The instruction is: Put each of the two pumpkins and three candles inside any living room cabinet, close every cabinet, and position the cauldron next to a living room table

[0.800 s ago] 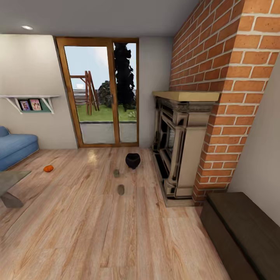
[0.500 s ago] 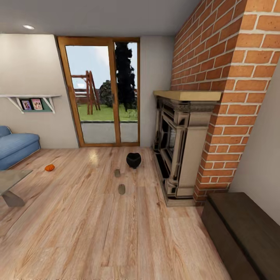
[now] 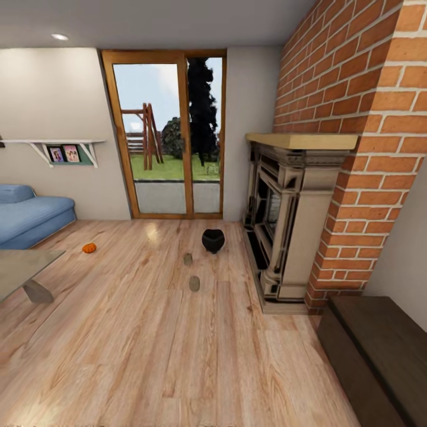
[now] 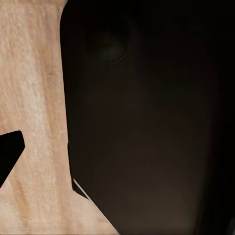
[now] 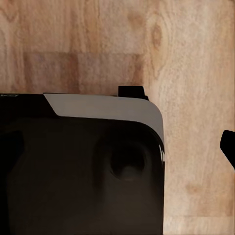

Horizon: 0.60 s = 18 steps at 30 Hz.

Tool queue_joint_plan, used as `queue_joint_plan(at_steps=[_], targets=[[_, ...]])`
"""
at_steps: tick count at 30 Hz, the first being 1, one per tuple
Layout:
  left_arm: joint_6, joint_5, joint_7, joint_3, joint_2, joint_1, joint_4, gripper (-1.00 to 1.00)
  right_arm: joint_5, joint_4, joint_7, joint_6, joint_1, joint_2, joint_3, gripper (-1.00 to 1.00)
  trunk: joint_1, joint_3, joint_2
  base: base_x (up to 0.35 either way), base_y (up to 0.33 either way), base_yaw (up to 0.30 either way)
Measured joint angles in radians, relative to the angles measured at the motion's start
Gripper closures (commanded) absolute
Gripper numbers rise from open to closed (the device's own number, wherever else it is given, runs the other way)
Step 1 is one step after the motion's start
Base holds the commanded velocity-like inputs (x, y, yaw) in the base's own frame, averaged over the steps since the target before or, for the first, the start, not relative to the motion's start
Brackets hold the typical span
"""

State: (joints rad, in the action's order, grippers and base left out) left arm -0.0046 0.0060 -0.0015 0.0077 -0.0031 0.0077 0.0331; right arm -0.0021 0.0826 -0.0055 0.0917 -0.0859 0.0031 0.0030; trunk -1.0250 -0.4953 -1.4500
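In the head view the black cauldron [image 3: 213, 240] stands on the wood floor in front of the glass door. Two grey-olive candles [image 3: 188, 259] [image 3: 194, 283] stand just left of it, nearer to me. One orange pumpkin [image 3: 89, 248] lies far left, by the sofa. The dark brown cabinet [image 3: 373, 350] sits at the lower right, its fronts shut. My left gripper [image 4: 117, 156] shows one black fingertip [image 4: 10, 152] at the frame edge over the floor. My right gripper [image 5: 117, 147] shows one fingertip [image 5: 228, 146] likewise. Both hold nothing.
A glass-topped table [image 3: 24, 267] juts in at the left, with a blue sofa [image 3: 32, 216] behind it. A fireplace [image 3: 284, 231] in a brick chimney stands on the right. My dark base [image 5: 78, 176] lies under both wrist cameras. Open wood floor stretches ahead.
The whole head view has shifted, so the camera moved; everything sits slightly further right and closer. The cauldron, candles and pumpkin have not moved on the floor.
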Motion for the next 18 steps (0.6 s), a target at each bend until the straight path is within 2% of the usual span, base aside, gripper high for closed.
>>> queue_joint_plan(at_steps=[18], targets=[[0.000,0.000,0.000,0.000,0.000,0.000,0.001,-1.00,-0.001,-0.002,-0.002,-0.005,0.000,0.000,0.000,-1.00,0.000,-0.027,0.000,0.000,0.000,0.128]])
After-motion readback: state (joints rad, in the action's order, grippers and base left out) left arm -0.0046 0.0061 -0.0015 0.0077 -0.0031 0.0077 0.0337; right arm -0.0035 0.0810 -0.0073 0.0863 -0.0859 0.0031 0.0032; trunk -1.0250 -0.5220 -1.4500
